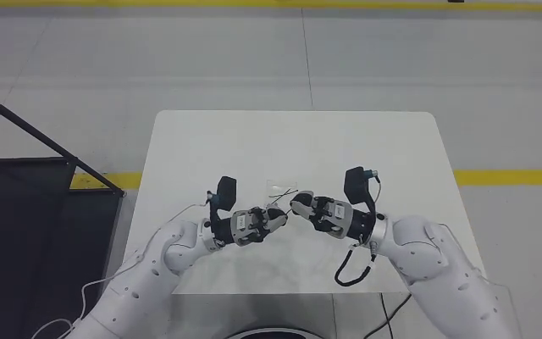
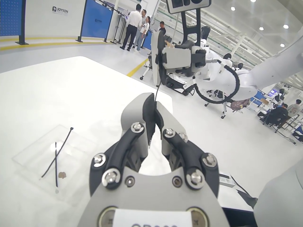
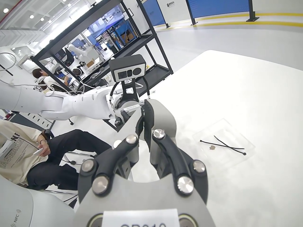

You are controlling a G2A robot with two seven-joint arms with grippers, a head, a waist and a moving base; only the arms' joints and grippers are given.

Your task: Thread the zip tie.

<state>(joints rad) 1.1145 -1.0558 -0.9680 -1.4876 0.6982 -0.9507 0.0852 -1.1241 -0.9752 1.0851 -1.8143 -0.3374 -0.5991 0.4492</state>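
**Black nylon strap bridged between two closed grippers over mid-table**

Left gripper: its pads are pressed together on the zip tie. From this pinch the strap runs straight and taut to the opposite arm, so its long axis lies along the line joining the two grippers, raised off the table.

Right gripper: its pads are likewise closed. In the left wrist view the strap ends at its dark pads, so it appears to pinch the far end. Which end carries the locking head is too small to tell.

In the top view the two sets of fingertips sit just beside each other near the middle of the table, and neither arm is clearly nearer to the strap. Threading will probably depend on bringing the free tip round to face the head along this same axis. With so little strap between the pinches, one gripper would likely have to re-grip for a loop to form.

Surroundings, left to right: a black rack stands off the table's left edge, close beside it. A clear tray lies flat on the table beyond the fingertips, on the side away from the robot, and holds two spare ties crossed over each other. Nothing stands between the grippers.
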